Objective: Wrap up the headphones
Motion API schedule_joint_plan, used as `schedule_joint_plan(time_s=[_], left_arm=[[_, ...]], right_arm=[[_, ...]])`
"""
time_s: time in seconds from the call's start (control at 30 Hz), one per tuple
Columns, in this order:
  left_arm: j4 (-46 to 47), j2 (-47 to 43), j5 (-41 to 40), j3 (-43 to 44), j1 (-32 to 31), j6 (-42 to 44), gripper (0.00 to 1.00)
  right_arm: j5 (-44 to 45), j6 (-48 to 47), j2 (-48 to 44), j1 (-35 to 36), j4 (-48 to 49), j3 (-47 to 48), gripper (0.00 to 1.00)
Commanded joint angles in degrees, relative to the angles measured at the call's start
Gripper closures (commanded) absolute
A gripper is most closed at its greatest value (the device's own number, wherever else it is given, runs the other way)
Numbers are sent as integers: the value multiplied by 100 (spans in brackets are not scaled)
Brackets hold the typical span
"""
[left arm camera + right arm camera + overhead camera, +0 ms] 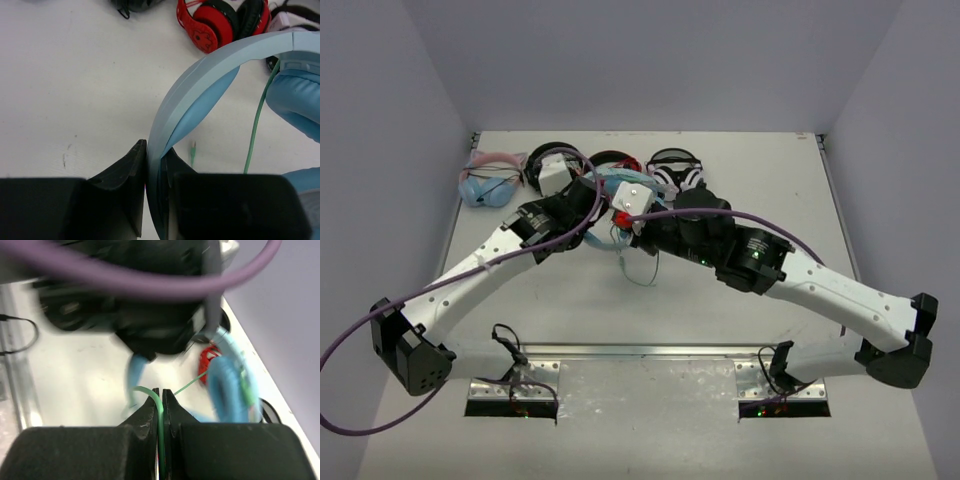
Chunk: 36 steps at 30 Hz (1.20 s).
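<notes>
Above the far middle of the white bench (650,320), the plain light-blue over-ear headphones (200,70) were held up between the two arms' wrists, just in front of a row of other sets. The left pincer (154,150) was clenched on the curved blue headband (165,125), one black finger on each side of it, with a padded blue ear cup (300,100) off to the right. The thin pale-green cable (159,412) ran up between the fingers of the right pincer (160,392), which was clamped tight on it. Past the fingertips the cable bent over to the left. Behind sat a red-and-black pair (210,22), a pale-blue pair with pink cat ears (490,182) at the far left, and a white-and-black pair (677,172). A thick purple lead (500,262) trailed along the left arm.
</notes>
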Motion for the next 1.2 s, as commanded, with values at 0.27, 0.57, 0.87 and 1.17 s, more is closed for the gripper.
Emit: schedule_joint_plan(time_s=[0.27, 0.57, 0.87, 1.17], left_arm=[[657, 457, 380, 1295, 887, -1192, 100], [841, 554, 29, 708, 878, -921, 100], [2020, -157, -621, -1181, -324, -251, 100], [3197, -878, -718, -2501, -1389, 197, 100]], right_arm=[[-499, 866, -643, 576, 720, -580, 99], [-341, 577, -476, 611, 176, 157, 99], [153, -496, 445, 164, -1037, 1687, 99], [91, -848, 246, -865, -872, 1179, 99]])
